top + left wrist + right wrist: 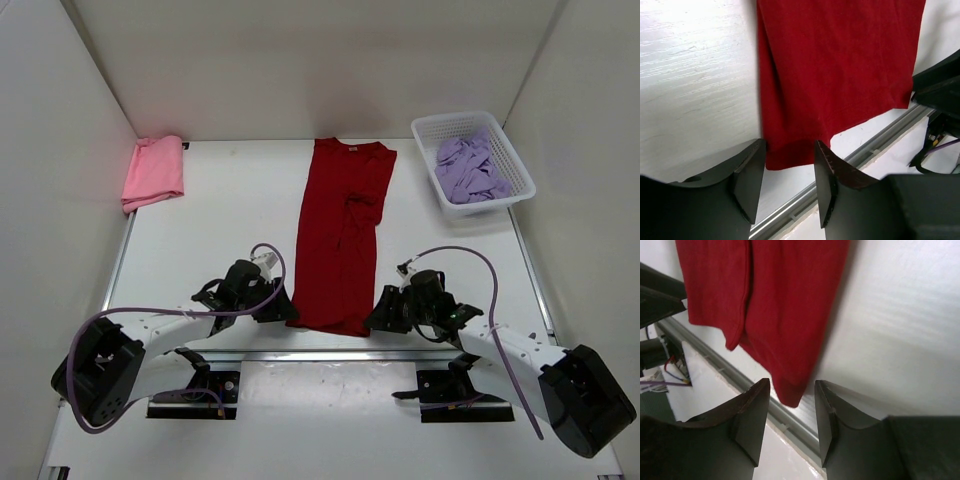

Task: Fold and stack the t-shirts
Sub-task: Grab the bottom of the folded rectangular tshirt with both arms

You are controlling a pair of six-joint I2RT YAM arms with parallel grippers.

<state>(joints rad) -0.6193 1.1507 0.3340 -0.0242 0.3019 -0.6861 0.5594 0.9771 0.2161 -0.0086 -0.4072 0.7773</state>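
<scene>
A dark red t-shirt (340, 235) lies flat down the middle of the table, folded lengthwise into a long strip, collar at the far end. My left gripper (283, 308) is at its near left corner. In the left wrist view that gripper (789, 145) is open, with the dark red t-shirt's (835, 65) hem corner just ahead between the fingertips. My right gripper (377, 315) is at the near right corner. It (792, 384) is open too, and the red cloth's (785, 300) corner hangs between its tips. A folded pink t-shirt (153, 172) lies at the far left. A crumpled lavender t-shirt (472, 170) fills the basket.
The white mesh basket (470, 120) stands at the far right corner. A metal rail (330, 355) runs along the table's near edge, just in front of the shirt's hem. White walls close in the left, back and right sides.
</scene>
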